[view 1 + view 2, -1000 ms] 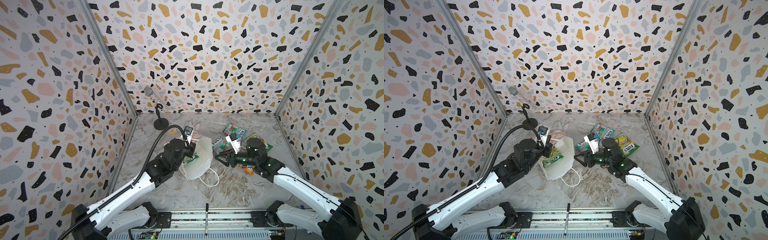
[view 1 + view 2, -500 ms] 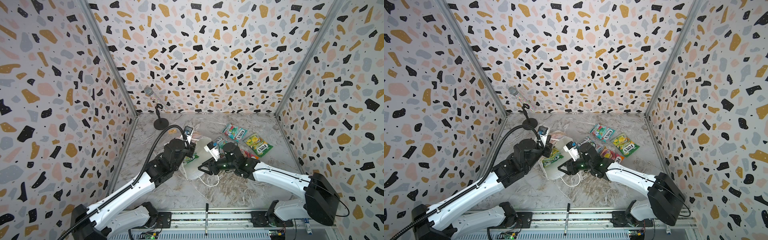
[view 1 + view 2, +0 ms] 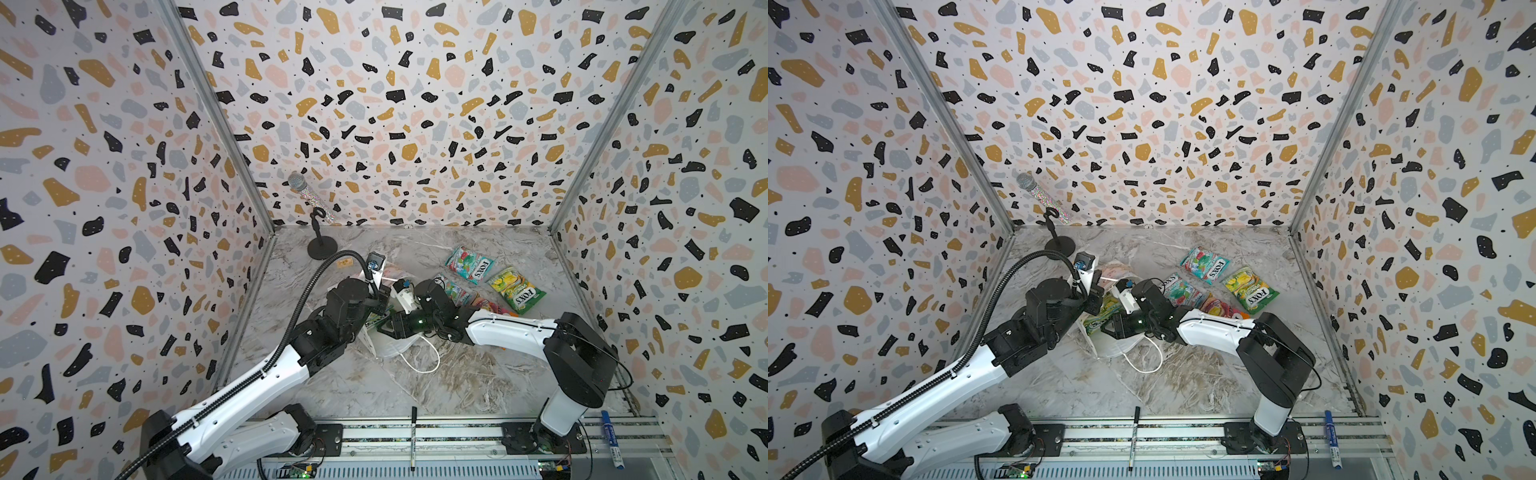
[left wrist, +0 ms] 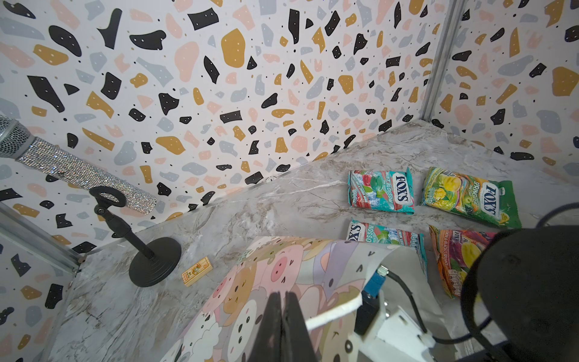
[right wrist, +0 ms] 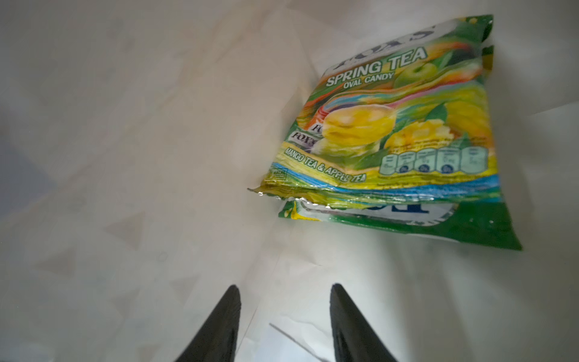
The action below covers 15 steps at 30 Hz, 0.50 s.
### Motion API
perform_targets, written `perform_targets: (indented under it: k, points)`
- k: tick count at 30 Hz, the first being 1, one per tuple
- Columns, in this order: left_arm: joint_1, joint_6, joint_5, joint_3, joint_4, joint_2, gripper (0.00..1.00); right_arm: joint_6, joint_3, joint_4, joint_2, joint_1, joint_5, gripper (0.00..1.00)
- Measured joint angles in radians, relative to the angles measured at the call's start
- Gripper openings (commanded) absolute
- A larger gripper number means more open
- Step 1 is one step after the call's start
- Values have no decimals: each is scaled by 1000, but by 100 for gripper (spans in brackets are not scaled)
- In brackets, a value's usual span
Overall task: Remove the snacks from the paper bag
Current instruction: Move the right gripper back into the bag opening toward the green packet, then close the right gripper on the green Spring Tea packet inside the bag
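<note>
R gripper (image 5: pixel 284 286) past paper bag (image 4: pixel 275 269) rim

Ahead of the left hand (image 4: pixel 283 297), a glittery microphone (image 4: pixel 78 169) on a black stand (image 4: pixel 155 261) — a small tan tag (image 4: pixel 196 271) lies beside its base on the bench (image 4: pixel 282 200).

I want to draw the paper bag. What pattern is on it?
The paper bag has cartoon animal faces: pink, tan, white. Best in the left wrist view.
</note>
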State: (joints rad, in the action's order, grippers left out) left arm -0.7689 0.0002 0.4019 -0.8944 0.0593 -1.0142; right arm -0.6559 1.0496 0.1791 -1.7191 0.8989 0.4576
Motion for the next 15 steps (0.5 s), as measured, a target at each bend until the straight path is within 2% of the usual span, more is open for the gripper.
perform_targets:
  k: [15]
  points:
    - [0, 0, -14, 0, 0, 3, 0, -169, 90, -40, -102, 3, -184, 49]
